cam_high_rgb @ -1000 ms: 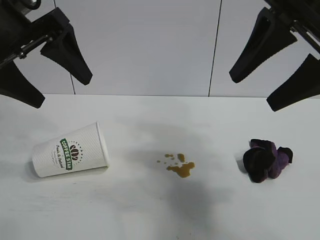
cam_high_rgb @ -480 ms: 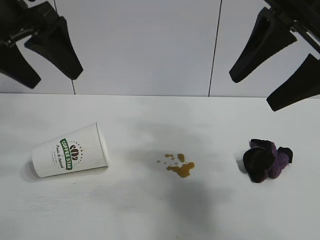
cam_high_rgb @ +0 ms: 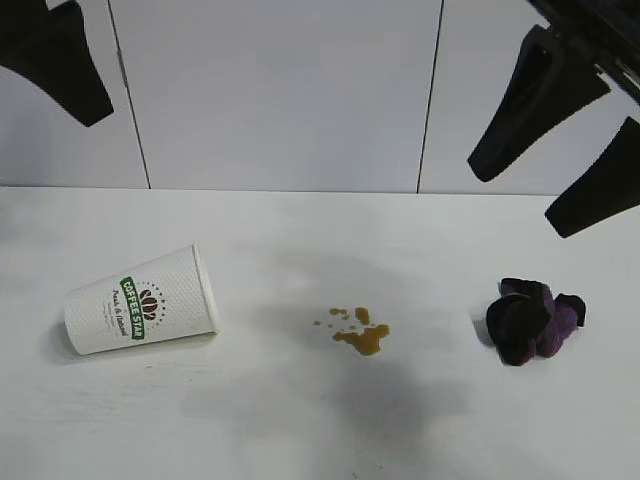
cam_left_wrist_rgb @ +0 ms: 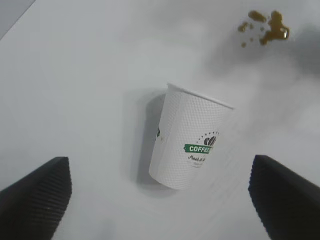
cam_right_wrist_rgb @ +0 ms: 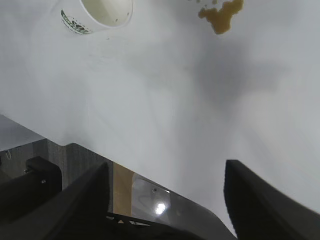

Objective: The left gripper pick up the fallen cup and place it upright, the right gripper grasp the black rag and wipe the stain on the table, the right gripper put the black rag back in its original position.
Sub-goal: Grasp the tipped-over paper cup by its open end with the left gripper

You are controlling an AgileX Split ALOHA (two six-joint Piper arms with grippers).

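Exterior view showed the cup lying on its side near the table's left edge, mouth toward the middle. The stain sat mid-table, and the rag lay bunched near the right edge, well apart from both. The left gripper hung above the cup with fingers spread wide, holding nothing (only one finger showed at the upper left corner). The right gripper hovered high over the rag, partly spread, empty.
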